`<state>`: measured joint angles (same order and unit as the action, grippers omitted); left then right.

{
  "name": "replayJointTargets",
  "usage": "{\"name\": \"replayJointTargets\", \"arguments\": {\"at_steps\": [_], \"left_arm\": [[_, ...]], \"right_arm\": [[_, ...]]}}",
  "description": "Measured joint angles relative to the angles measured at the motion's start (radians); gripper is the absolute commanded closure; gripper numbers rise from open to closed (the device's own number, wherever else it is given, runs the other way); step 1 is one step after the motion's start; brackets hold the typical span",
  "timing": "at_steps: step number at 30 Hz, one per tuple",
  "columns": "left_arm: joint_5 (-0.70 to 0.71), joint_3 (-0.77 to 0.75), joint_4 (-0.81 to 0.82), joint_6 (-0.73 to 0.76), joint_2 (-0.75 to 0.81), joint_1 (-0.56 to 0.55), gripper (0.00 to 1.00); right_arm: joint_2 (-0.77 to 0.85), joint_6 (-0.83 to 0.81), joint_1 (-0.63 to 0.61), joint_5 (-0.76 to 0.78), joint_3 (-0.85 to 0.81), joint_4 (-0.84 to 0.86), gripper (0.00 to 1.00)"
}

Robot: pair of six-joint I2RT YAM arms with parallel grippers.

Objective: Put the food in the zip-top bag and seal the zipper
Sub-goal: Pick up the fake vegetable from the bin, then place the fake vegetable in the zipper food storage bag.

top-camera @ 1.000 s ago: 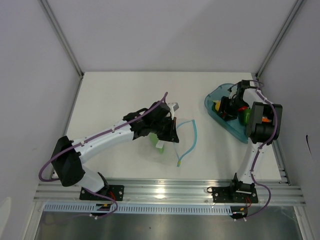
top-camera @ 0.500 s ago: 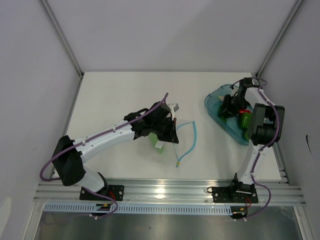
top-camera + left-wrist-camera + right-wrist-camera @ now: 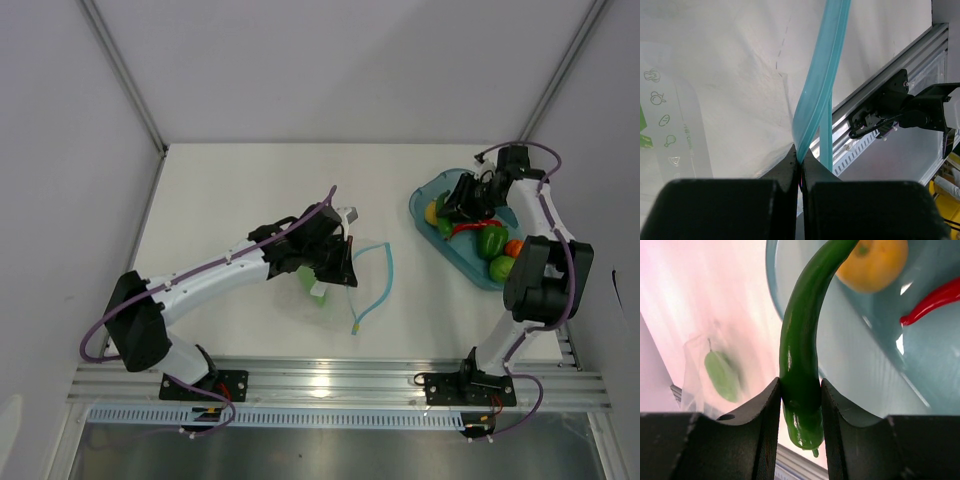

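Observation:
My left gripper (image 3: 345,262) is shut on the light blue zipper (image 3: 388,268) of the clear zip-top bag (image 3: 366,275), which lies on the table. In the left wrist view the jaws (image 3: 801,162) pinch the zipper strip (image 3: 821,85) beside the bag film (image 3: 730,95). My right gripper (image 3: 453,210) is over the teal tray (image 3: 425,200), shut on a long green pepper (image 3: 799,360) held between its fingers (image 3: 800,390). A yellow lemon (image 3: 872,262) and a red pepper (image 3: 935,300) lie in the tray below. The eggplant is not in view.
The tray also holds a green bell pepper (image 3: 490,241), an orange (image 3: 514,247) and a lime (image 3: 502,267). A green shape (image 3: 314,285) shows at the bag beside the left gripper. Grey walls close in both sides; an aluminium rail (image 3: 330,380) runs along the near edge.
My right arm has swung up and back, and its gripper has risen over the tray's left part, uncovering the food in the tray. The left arm and bag have not moved.

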<state>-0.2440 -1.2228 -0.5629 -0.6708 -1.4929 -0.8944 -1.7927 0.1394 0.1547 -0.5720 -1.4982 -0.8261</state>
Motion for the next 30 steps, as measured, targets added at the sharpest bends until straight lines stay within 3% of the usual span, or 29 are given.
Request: {"name": "replayJointTargets", "arguments": {"at_steps": [7, 17, 23, 30], "left_arm": [[0.000, -0.020, -0.001, 0.007, -0.026, 0.002, 0.99], [-0.008, -0.082, -0.001, 0.026, -0.066, 0.059, 0.99], [-0.008, -0.090, -0.008, 0.035, -0.071, 0.077, 0.99], [-0.027, -0.090, -0.007, 0.035, -0.071, 0.077, 0.99]], "right_arm": [[0.195, 0.043, -0.092, -0.016, 0.134, -0.005, 0.85], [0.594, 0.110, -0.444, -0.073, 0.368, -0.002, 0.87], [0.697, 0.169, -0.584, -0.071, 0.498, -0.023, 0.86], [0.726, 0.242, -0.612, -0.082, 0.569, 0.023, 0.86]]}}
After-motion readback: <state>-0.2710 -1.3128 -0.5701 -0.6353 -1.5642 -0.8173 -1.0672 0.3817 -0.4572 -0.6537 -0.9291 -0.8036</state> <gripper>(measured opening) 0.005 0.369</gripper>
